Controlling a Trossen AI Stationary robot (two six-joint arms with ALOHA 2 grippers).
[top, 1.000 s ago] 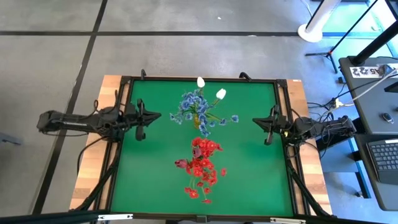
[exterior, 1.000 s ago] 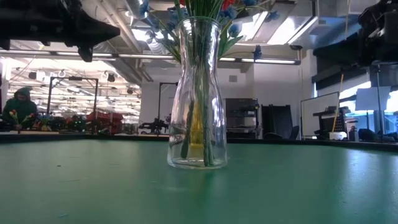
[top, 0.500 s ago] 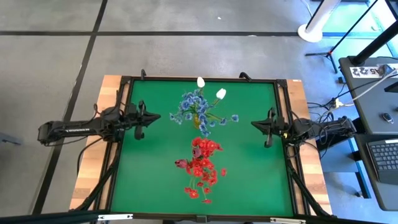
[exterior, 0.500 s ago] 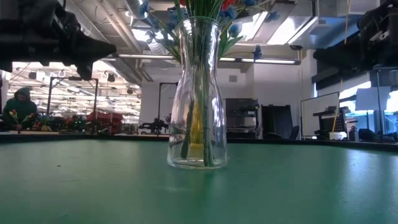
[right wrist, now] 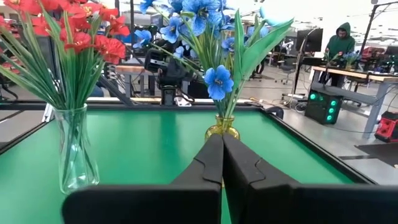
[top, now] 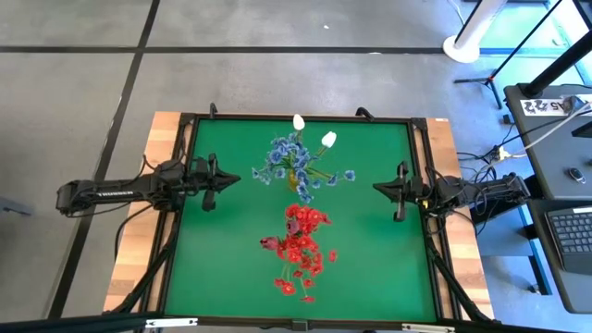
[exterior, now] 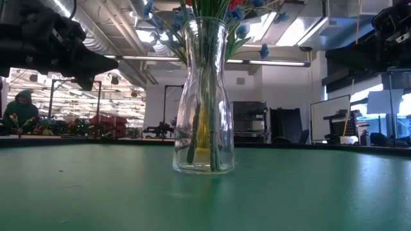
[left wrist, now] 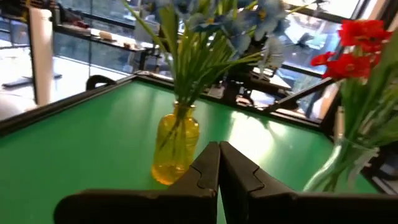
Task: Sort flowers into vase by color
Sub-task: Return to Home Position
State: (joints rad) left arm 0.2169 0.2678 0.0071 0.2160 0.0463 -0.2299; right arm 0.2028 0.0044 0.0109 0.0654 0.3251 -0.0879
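Left gripper: my left gripper [left wrist: 219, 149] has its two dark fingers pressed flat together and grips nothing. It hangs over the left edge of the green table [top: 222, 268] and points inward at the vases.
Right gripper: my right gripper [right wrist: 222, 142] is likewise pressed together and empty. It hangs over the right edge and faces the left one across the table.
Blue flowers: the blue flowers [top: 289, 159] stand in the yellow vase [left wrist: 177, 146]. In the high view this vase is near the table's middle, toward the top edge.
White buds: two white buds [top: 299, 121] rise from the same bunch on the side away from the red flowers.
Red flowers: the red flowers [top: 302, 242] stand in the clear glass vase [exterior: 204, 96], just beside the yellow one on the lower side.
Dark pink bud: the dark pink bud [top: 269, 244] sits at the red bunch's left edge.
Vases: both are upright, apart from each other, and between my two grippers.
Room: a person [right wrist: 339, 40] in a green hooded top is at a bench beyond the table.
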